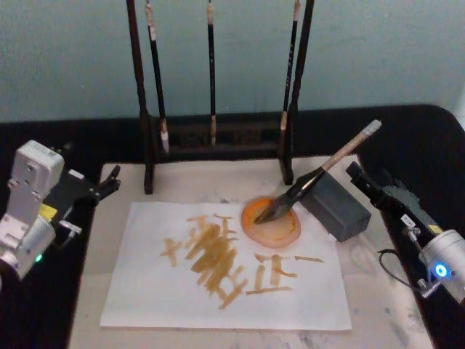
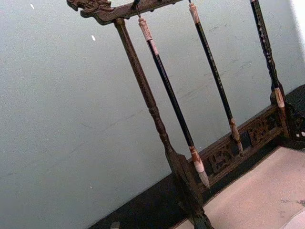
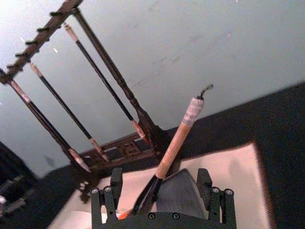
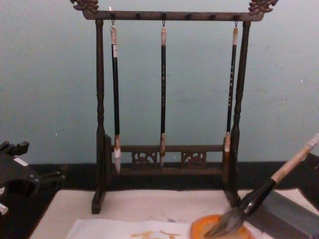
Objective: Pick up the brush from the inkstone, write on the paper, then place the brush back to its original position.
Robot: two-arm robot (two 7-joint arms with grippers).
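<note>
now the right end effector [image 3: 162,198], spread, approaches the brush [image 1: 320,176] at four o'clock; next, pinch its handle.

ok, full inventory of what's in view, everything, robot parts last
brush: 1, beige handle, black lower section, dark bristles; leaning on the inkstone, tip over the orange dish
inkstone: 1, dark grey block; right of the paper
orange dish: 1, orange; at the paper's upper right corner
paper: 1, white with orange-yellow strokes; centre of the mat
felt mat: 1, beige; under the paper
brush rack: 1, dark wood; rear of the mat
thin brushes: 3, dark with pale ends; hanging from the rack
table: 1, black
left gripper: black, open; at the mat's left edge
right gripper: black, open; right of the inkstone, fingers not yet around the brush handle
</note>
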